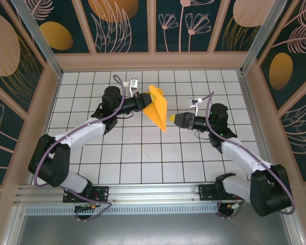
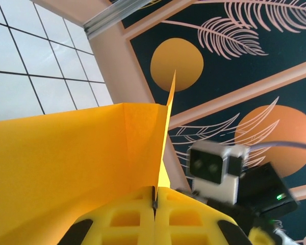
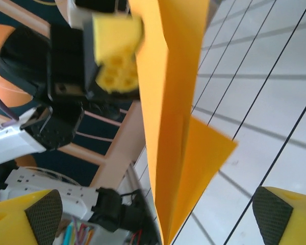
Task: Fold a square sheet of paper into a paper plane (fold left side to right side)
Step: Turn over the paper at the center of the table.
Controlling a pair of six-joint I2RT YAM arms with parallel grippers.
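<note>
While the left gripper (image 1: 141, 99) is pinched shut on the plane (image 1: 158, 109), the right gripper (image 1: 172, 119) stands wide, holding nothing. In the top view the plane, bright orange, sits just past the table's centre toward 12 o'clock. Its broad end is at 11 o'clock in the left jaws, and its pointed tip aims at 5 o'clock, just beside the right fingertips. In the left wrist view the yellow fingers (image 2: 127, 219) meet on a paper edge, and a fold rises upright above them. In the right wrist view the plane hangs between the two parted fingers (image 3: 275, 214), apart from both.

The table (image 1: 143, 163) is white, ruled by thin dark lines into a grid of square tiles. A metal rail (image 1: 153, 193) runs along its 6 o'clock edge, carrying both arm bases, the left at 7 o'clock and the right at 5 o'clock. A pale beige ledge (image 1: 148, 62) borders the table at 9, 12 and 3 o'clock. Above it rise dark teal walls (image 1: 125, 25) with pink line-drawn leaves and flowers and dull orange ovals, split into panels by beige strips. Silvery posts (image 1: 35, 35) stand at the 11 and 1 o'clock corners.
</note>
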